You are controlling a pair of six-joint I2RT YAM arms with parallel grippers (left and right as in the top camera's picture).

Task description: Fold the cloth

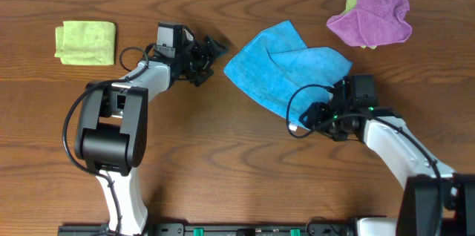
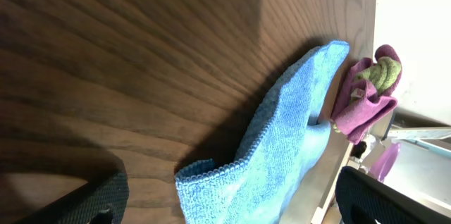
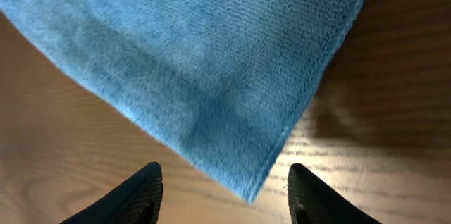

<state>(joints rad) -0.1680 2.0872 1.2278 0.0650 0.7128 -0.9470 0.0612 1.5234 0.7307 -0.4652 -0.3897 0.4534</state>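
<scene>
The blue cloth [image 1: 282, 69] lies partly folded in the middle of the table, one flap lapped over the rest. My left gripper [image 1: 214, 54] is open just left of its left corner. In the left wrist view that raised corner [image 2: 282, 146] reaches between the open fingers [image 2: 232, 206]. My right gripper [image 1: 308, 117] is open at the cloth's near corner. In the right wrist view the cloth [image 3: 197, 48] fills the top, and its corner tip lies between the open fingertips [image 3: 225, 199]. Neither gripper holds anything.
A folded yellow-green cloth [image 1: 85, 41] lies at the far left. A crumpled purple cloth [image 1: 371, 17] over a green one lies at the back right, and also shows in the left wrist view [image 2: 366, 90]. The table [image 1: 223, 154] is dark wood.
</scene>
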